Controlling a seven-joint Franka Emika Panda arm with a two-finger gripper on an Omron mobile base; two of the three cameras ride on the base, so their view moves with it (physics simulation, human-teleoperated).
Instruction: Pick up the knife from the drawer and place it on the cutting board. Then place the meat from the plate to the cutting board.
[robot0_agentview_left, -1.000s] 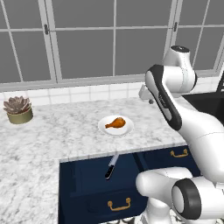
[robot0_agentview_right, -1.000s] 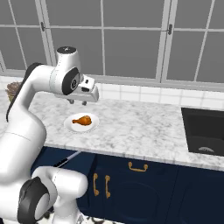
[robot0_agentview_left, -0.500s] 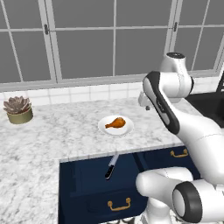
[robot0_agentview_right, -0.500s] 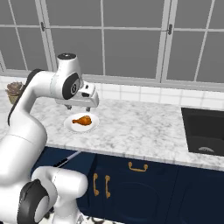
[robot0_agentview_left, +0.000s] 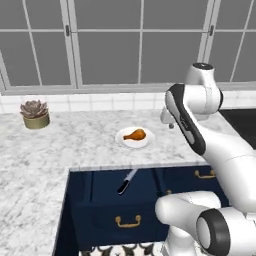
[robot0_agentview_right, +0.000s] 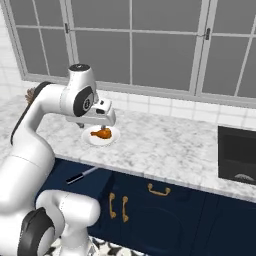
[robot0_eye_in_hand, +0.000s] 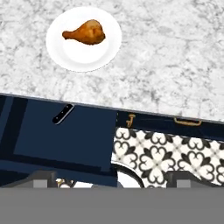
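Note:
The knife (robot0_agentview_left: 126, 181) lies in the open navy drawer (robot0_agentview_left: 95, 200), black handle toward the front; it also shows in the right base view (robot0_agentview_right: 81, 175) and the hand view (robot0_eye_in_hand: 62, 113). The meat (robot0_agentview_left: 135, 134), an orange-brown drumstick, rests on the white plate (robot0_agentview_left: 122, 141) on the marble counter, just behind the drawer. My gripper (robot0_agentview_right: 95, 124) hovers high over the front of the open drawer. In the hand view its fingertips (robot0_eye_in_hand: 41, 177) stand far apart at the bottom corners, open, with nothing between them. The cutting board is out of view.
A potted succulent (robot0_agentview_left: 34, 114) stands at the counter's back left. A dark sink (robot0_agentview_right: 237, 160) is set into the counter at the right. Navy cabinet doors with brass handles (robot0_agentview_right: 117, 207) lie below, over a patterned tile floor (robot0_eye_in_hand: 175, 153). Windows line the back wall.
The hand has sunk slightly toward the open drawer, and its jaws have spread open. Knife, plate and drumstick have not moved.

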